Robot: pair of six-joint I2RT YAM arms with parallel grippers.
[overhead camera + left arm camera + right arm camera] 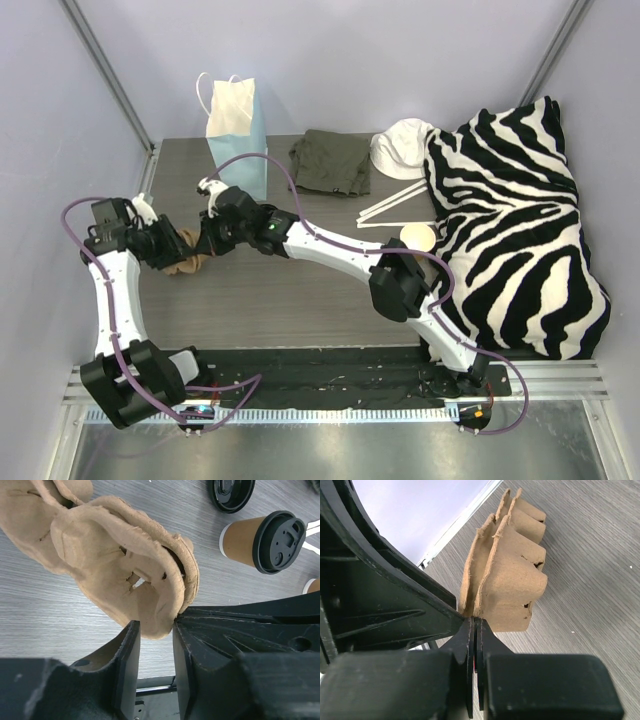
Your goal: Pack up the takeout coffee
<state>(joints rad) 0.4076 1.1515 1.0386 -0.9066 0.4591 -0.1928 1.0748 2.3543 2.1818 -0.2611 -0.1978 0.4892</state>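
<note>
Item: takeout coffee (250, 540) — tan cup, black lid on, on the desk (50, 620) beyond the pulp carrier (115, 555). It is well apart from my left tool (156, 630), up and right in that wrist view; axis unclear.
Left tool: jaws half-open astride the carrier's rim — whether they bite, I cannot tell.
My right tool (474, 620): pinched tight on the carrier's edge.
Legible writing: none.

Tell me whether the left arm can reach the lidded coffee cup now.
Probably not yet: the left gripper straddles the carrier, which the right gripper also pinches; the cup sits beyond it.
</note>
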